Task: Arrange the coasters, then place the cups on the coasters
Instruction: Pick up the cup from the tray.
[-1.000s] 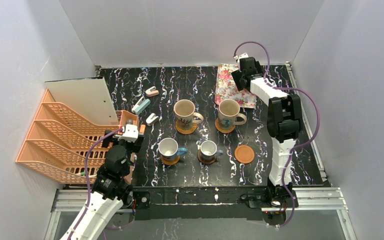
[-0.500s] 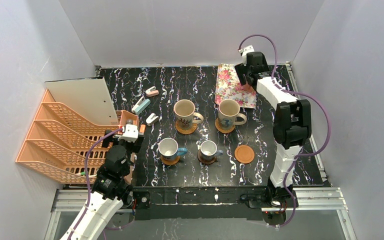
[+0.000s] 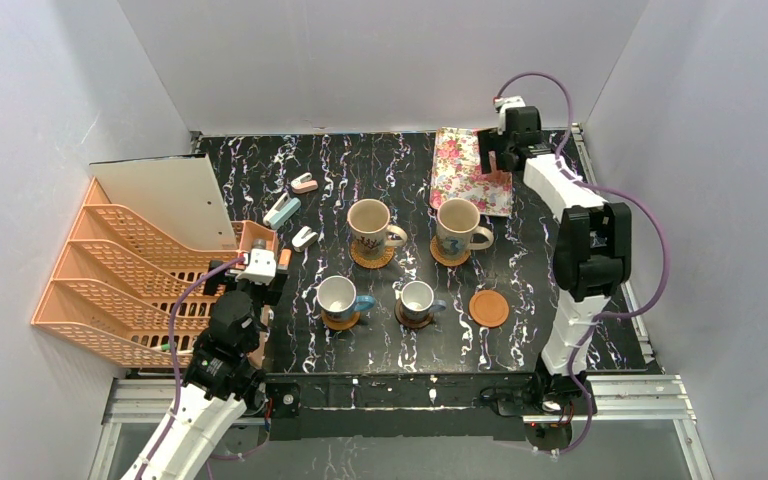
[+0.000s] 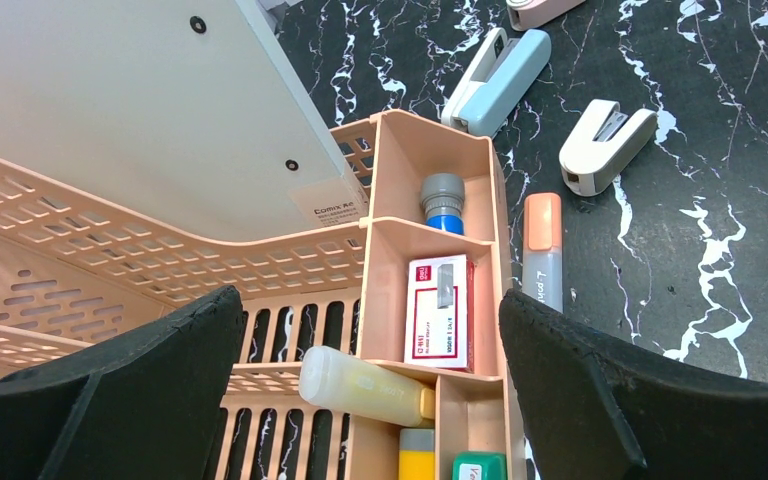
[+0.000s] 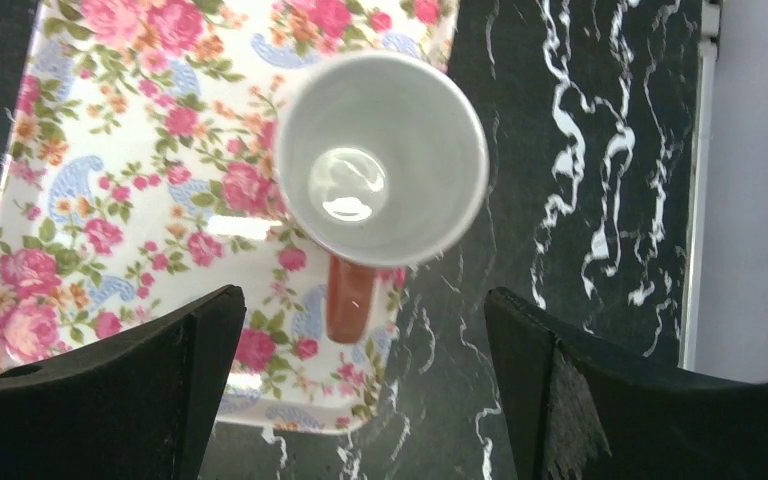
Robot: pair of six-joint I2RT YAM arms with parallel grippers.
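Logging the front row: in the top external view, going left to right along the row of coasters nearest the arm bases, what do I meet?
blue-handled cup on its coaster → smaller cup on its coaster → bare coaster

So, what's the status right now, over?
Left jaws open over the organizer; right jaws open above the red-handled cup on the floral tray. Four cups on coasters; one coaster bare. Nothing against that cup.

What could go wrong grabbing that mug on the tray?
The open right hand hangs over the white-lined mug with a reddish handle on the pink floral tray, near its edge; a crooked squeeze might tip it. Carrying it to the bare orange round coaster could bump a large beige mug.
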